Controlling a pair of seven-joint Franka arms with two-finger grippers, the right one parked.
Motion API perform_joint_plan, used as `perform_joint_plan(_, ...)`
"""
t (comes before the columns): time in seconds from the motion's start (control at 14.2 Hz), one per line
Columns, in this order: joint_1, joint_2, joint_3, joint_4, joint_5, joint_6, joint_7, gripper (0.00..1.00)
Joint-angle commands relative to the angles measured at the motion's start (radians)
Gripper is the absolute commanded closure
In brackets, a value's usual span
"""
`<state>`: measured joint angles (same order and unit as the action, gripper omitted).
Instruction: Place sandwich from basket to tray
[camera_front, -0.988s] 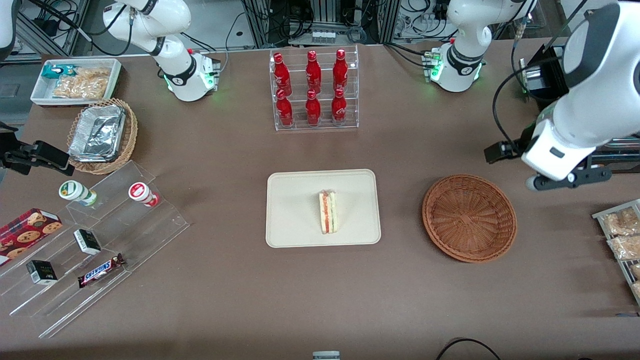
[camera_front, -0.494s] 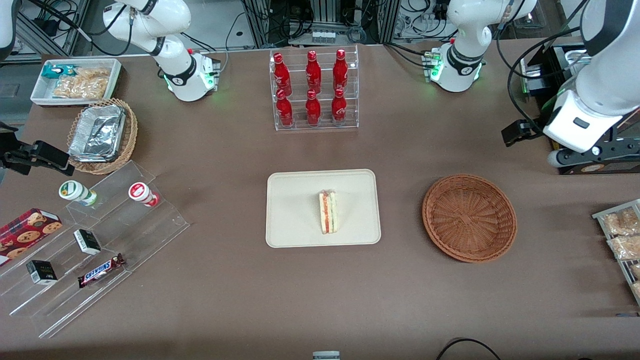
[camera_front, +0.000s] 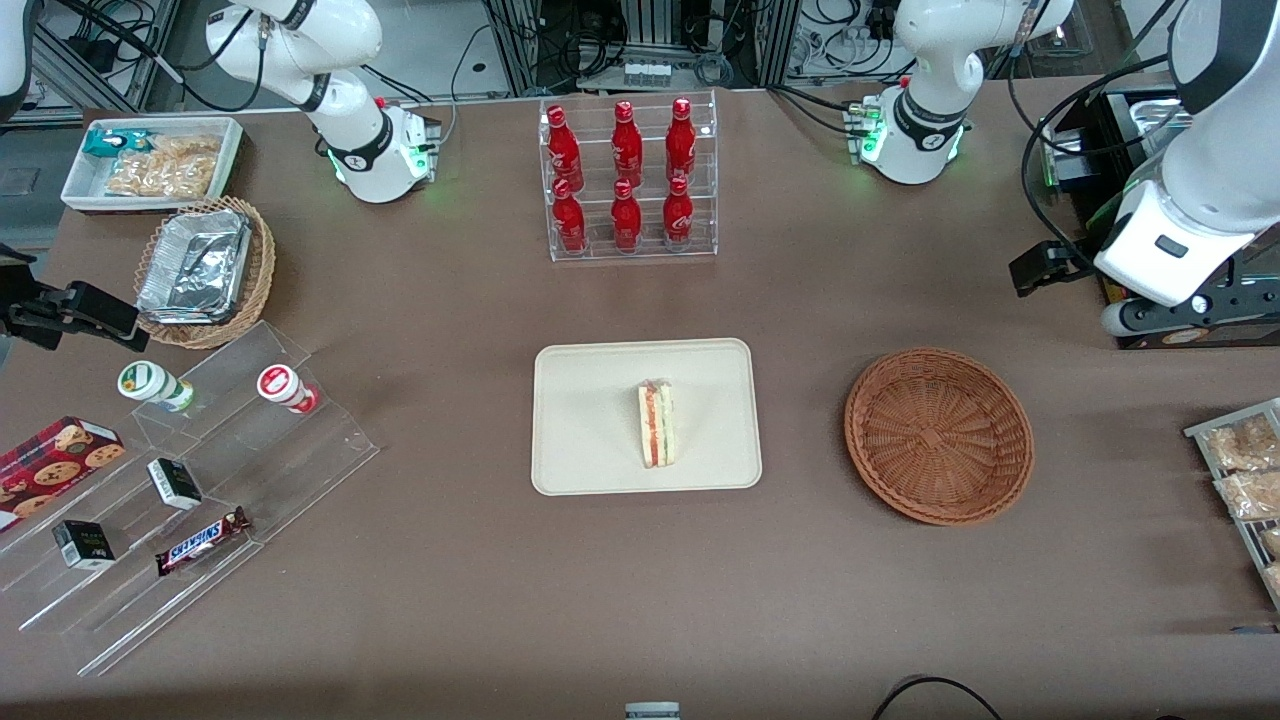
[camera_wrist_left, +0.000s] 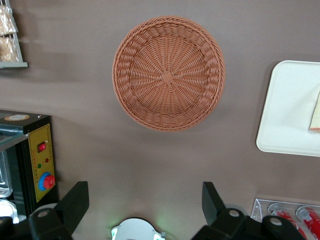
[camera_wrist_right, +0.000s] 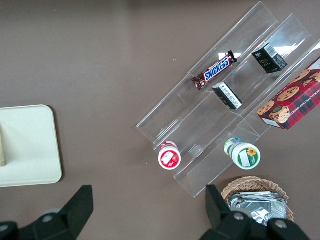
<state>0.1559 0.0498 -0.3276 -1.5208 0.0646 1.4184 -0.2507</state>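
Fingers: the two fingers (camera_wrist_left: 75, 200) stand wide apart with nothing between them, which suits a hand that has no load to carry.
Gripper: the left gripper (camera_wrist_left: 145, 202) hangs high above bare table (camera_front: 900, 620) at the working arm's end, farther from the front camera than the basket; by my reading it is held clear so that it shadows neither container.
Basket: the reddish-brown wicker basket (camera_front: 938, 436) sits flat on the table with nothing inside, its woven floor open to view from the wrist (camera_wrist_left: 168, 73).
Tray: the cream tray (camera_front: 590, 420) lies at the middle of the table, beside the basket and well apart from it.
Sandwich: the sandwich (camera_front: 656, 423) rests on the tray, inside its rim, filling edge facing up, touching no finger.
Progress: judged from this layout, the transfer looks complete, and nothing is left to pick from the basket.
Risk: little, since the arm is well away from the tray.
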Motion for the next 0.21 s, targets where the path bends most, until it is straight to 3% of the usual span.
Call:
perform_joint_plan(0.0, 0.016, -0.048, -0.002, -0.016, -0.017, -0.001, 0.068, 0.00)
perform_joint_plan(0.14, 0.014, -0.048, -0.002, -0.015, -0.017, -0.001, 0.068, 0.00)
